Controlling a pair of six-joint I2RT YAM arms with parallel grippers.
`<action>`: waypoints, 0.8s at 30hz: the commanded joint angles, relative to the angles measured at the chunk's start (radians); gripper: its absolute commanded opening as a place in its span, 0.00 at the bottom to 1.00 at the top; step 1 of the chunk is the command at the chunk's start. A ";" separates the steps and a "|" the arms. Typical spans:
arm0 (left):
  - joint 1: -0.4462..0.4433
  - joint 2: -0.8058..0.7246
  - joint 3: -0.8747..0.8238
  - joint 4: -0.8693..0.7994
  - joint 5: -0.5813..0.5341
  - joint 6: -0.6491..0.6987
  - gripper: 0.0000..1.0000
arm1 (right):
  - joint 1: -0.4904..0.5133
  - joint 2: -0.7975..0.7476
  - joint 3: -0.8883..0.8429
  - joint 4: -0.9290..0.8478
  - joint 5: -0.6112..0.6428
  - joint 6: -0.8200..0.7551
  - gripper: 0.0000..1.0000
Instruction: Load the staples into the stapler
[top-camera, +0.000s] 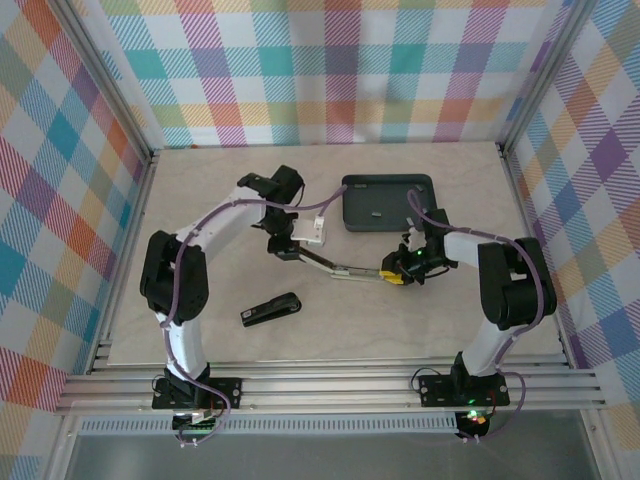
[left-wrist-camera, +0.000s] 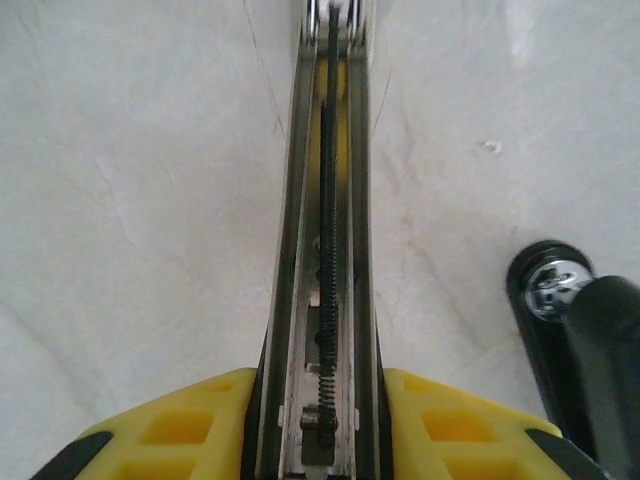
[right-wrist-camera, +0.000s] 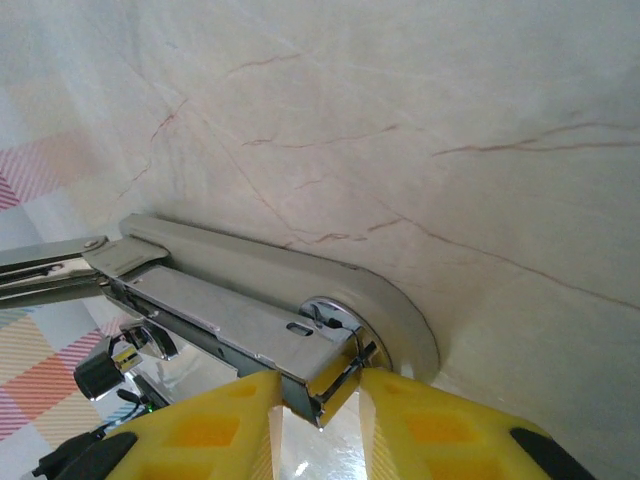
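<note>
An opened stapler (top-camera: 340, 268) stretches across the middle of the table, its left arm raised. My left gripper (top-camera: 286, 246) is shut on its left end. In the left wrist view the yellow fingers (left-wrist-camera: 190, 430) press both sides of the stapler's channel (left-wrist-camera: 330, 250), where a black spring runs along the middle. My right gripper (top-camera: 396, 273) is shut on the right end. There the yellow fingertips (right-wrist-camera: 230, 420) clamp the tip of the chrome magazine (right-wrist-camera: 230, 315) above the grey base (right-wrist-camera: 300, 262). A tiny grey strip of staples (top-camera: 375, 212) lies in the dark tray (top-camera: 388, 186).
A second, black stapler (top-camera: 270, 310) lies closed near the front left. A black part with a chrome stud (left-wrist-camera: 565, 300) sits close to the right of the held channel. Checked walls enclose the table on three sides.
</note>
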 joint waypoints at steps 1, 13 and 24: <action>-0.035 -0.042 0.106 -0.135 0.021 -0.041 0.30 | 0.033 0.045 -0.006 -0.008 0.076 0.018 0.27; -0.183 0.160 0.452 -0.280 -0.056 -0.188 0.27 | 0.106 0.044 0.008 0.069 0.039 0.075 0.27; -0.242 0.244 0.498 -0.183 -0.054 -0.351 0.27 | 0.126 0.048 -0.014 0.191 -0.032 0.130 0.27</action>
